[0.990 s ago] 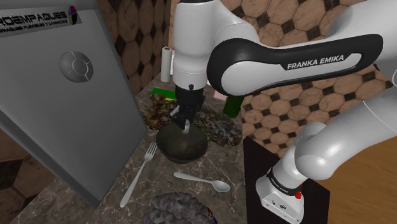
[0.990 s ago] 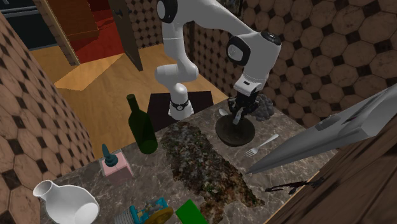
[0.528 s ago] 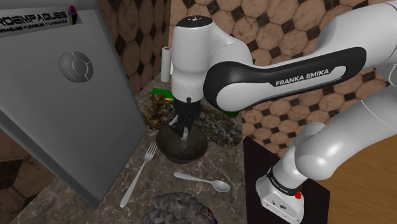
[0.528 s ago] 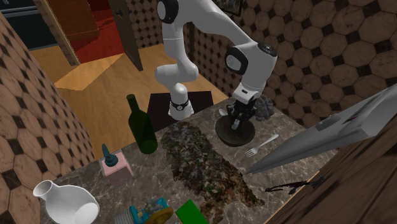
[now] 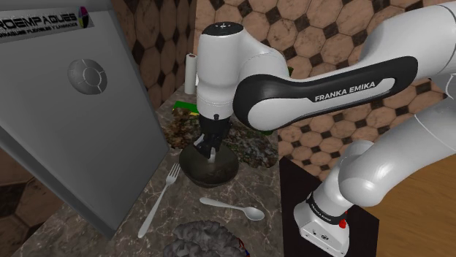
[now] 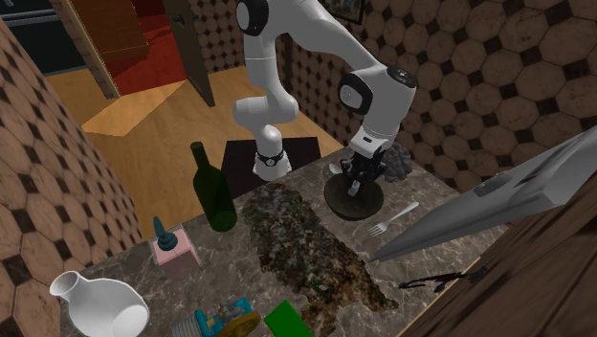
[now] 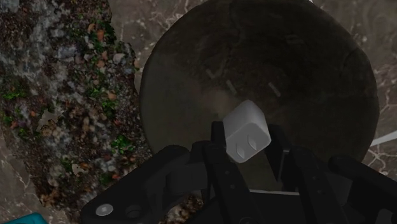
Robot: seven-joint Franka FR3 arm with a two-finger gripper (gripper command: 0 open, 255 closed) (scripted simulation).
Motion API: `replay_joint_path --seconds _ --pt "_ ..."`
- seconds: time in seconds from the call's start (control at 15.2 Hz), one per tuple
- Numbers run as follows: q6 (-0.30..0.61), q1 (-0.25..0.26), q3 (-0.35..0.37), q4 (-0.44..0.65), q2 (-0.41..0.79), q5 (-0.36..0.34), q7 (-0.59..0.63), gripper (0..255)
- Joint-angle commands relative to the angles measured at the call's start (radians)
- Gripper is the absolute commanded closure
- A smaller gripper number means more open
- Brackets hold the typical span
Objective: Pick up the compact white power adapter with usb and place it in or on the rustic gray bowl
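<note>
Though the shoulder view caught a white sliver, the wrist view showed the black end effector (image 7: 249, 156) clasping the white cubic power adapter (image 7: 247, 130) above the dark round bowl (image 7: 191, 83). Its wrist pointed down.

The wrist view is dim: the dark bowl (image 7: 191, 83) looks murky, the white adapter (image 7: 247, 132) is the brightest thing there, and the black gripper (image 7: 251, 156) nearly merges with the gloom. The shoulder view is evenly, softly lit, with a mild sheen on the white arm (image 5: 219, 66) and only faint shadows on the marbled counter (image 5: 183, 212). In the second exterior view a bright slanted patch of light lies on the wooden floor (image 6: 143, 115).
</note>
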Motion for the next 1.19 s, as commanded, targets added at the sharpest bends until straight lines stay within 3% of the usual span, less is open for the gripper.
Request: replay_joint_path --seconds 0.0,0.33,0.59,1.12 --pt "0.0 0.0 0.0 0.0 0.0 0.0 0.0 0" --pt "0.0 0.0 0.0 0.0 0.0 0.0 0.0 0" --pt "-0.129 0.002 -0.007 0.111 -0.02 0.008 -0.007 0" --pt "-0.129 0.002 -0.007 0.111 -0.02 0.008 -0.007 0"
